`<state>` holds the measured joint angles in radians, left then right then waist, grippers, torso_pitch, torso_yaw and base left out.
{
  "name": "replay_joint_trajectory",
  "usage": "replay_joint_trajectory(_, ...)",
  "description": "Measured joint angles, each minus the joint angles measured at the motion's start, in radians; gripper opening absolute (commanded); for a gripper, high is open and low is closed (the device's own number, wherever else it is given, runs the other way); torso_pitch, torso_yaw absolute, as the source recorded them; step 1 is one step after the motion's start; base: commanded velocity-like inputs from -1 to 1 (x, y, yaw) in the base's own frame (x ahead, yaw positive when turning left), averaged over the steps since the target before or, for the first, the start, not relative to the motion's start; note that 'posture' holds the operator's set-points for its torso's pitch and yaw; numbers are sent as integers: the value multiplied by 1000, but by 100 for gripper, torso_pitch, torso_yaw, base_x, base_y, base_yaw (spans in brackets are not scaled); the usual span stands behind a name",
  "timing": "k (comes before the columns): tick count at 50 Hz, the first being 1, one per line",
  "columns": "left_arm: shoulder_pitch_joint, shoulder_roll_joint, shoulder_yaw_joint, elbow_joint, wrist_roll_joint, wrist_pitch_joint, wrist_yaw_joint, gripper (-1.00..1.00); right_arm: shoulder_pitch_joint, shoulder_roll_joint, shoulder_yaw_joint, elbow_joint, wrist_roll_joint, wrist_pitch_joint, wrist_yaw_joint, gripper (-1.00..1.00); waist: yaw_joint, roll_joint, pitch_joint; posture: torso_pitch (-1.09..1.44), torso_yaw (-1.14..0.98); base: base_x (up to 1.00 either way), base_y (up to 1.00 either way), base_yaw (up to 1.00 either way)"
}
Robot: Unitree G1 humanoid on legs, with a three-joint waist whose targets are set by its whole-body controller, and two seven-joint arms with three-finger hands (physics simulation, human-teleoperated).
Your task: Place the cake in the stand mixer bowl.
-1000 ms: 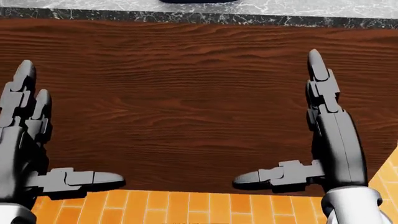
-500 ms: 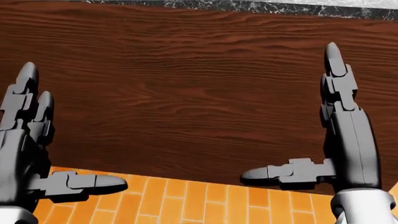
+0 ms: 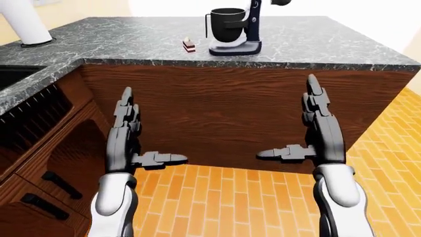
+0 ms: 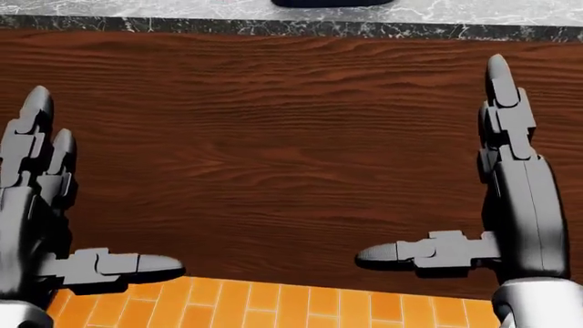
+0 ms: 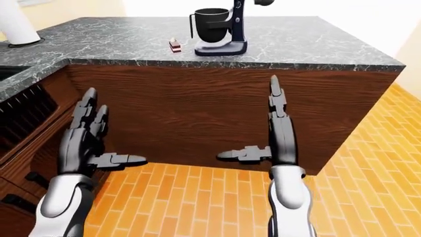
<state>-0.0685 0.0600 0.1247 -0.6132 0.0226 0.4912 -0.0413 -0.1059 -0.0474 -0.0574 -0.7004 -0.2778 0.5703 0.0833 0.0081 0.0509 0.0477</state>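
Observation:
A small slice of cake (image 3: 189, 45) sits on the dark marble counter (image 3: 132, 39), just left of the stand mixer (image 3: 245, 29) with its black bowl (image 3: 228, 25). Both stand near the top middle of the left-eye view. My left hand (image 3: 134, 136) and right hand (image 3: 299, 128) hang open below the counter edge, fingers straight up and thumbs pointing inward, well short of the cake. Neither holds anything. In the head view only the mixer's base (image 4: 333, 3) shows at the top edge.
The wooden cabinet face (image 3: 230, 113) of the counter fills the space ahead of my hands. A side counter with dark drawers (image 3: 46, 182) runs along the left. A white cylinder (image 3: 26, 22) stands at the top left. Orange brick floor (image 3: 230, 197) lies below.
The head view first tipped down, showing more floor, then tipped back up, so the counter edge and mixer base return at the top. Both hands stay open in the same pose.

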Motion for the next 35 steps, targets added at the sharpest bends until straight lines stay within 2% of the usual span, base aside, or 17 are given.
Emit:
replay_joint_trajectory(2, 9, -1, 7, 6, 4, 4, 5, 100, 6, 1, 8, 12, 5, 1, 6, 100, 3, 6, 1, 0, 0, 26, 0, 0)
replay_joint_trajectory(4, 7, 0, 6, 8, 5, 9, 5, 100, 8, 1, 4, 14, 7, 6, 8, 100, 4, -1, -5, 0, 0, 27, 0, 0)
replay_joint_trajectory(8, -2, 2, 4, -5, 3, 4, 3, 100, 1, -1, -4, 0, 4, 4, 2, 100, 10, -47, -4, 0, 0, 26, 0, 0)
replay_joint_trajectory(11, -7, 2, 3, -7, 2, -1, 3, 100, -3, -3, -4, -6, 4, -4, 1, 100, 12, -102, -15, 0, 0, 26, 0, 0)
replay_joint_trajectory(12, -6, -7, -4, -3, 2, -1, 2, 100, -1, -9, -10, -2, 4, -6, 0, 100, 3, -88, -9, 0, 0, 27, 0, 0)
replay_joint_trajectory(13, 0, -8, -12, 2, 0, 1, 0, 100, 3, -8, -16, 6, 3, -4, -1, 100, -3, -84, -4, 0, 0, 26, 0, 0)
replay_joint_trajectory(15, 4, -8, -21, 11, -5, 12, -7, 100, 13, -7, -24, 14, -1, 8, -4, 100, -11, -95, -2, 0, 0, 26, 0, 0)
replay_joint_trajectory(17, 2, -6, -16, 10, -6, 16, -8, 100, 10, -7, -22, 10, -3, 17, -5, 100, -13, -85, -4, 0, 0, 27, 0, 0)
replay_joint_trajectory(22, -1, -5, -8, -11, -3, 1, -4, 100, 5, -7, -15, -12, -3, 6, -4, 100, -20, -23, 2, 0, 0, 26, 0, 0)
replay_joint_trajectory(24, -2, -5, -10, -14, -3, -3, -4, 100, 3, -7, -16, -11, -3, 3, -4, 100, -23, 17, -7, 0, 0, 27, 0, 0)
replay_joint_trajectory(25, -2, 0, -6, -13, -3, -4, -3, 100, 1, -1, -12, -8, -2, 1, -4, 100, -14, 18, -10, 0, 0, 26, 0, 0)
replay_joint_trajectory(26, -1, 2, 0, -7, -2, -3, -2, 100, 6, 2, -4, -2, 0, 2, -2, 100, -5, 8, -4, 0, 0, 27, 0, 0)
replay_joint_trajectory(29, 12, -1, 11, 11, 2, 9, 3, 100, 14, 2, 7, 12, 7, 12, 7, 100, 7, 8, -5, 0, 0, 26, 0, 0)
replay_joint_trajectory(32, 5, 0, 9, 0, 1, 10, 4, 100, 9, 1, -4, 2, 6, 10, 3, 100, 9, -21, -10, 0, 0, 26, 0, 0)
replay_joint_trajectory(35, 1, 1, 5, -13, 0, 1, 3, 100, 5, 0, -7, -14, 5, 0, -2, 100, 16, -59, -8, 0, 0, 27, 0, 0)
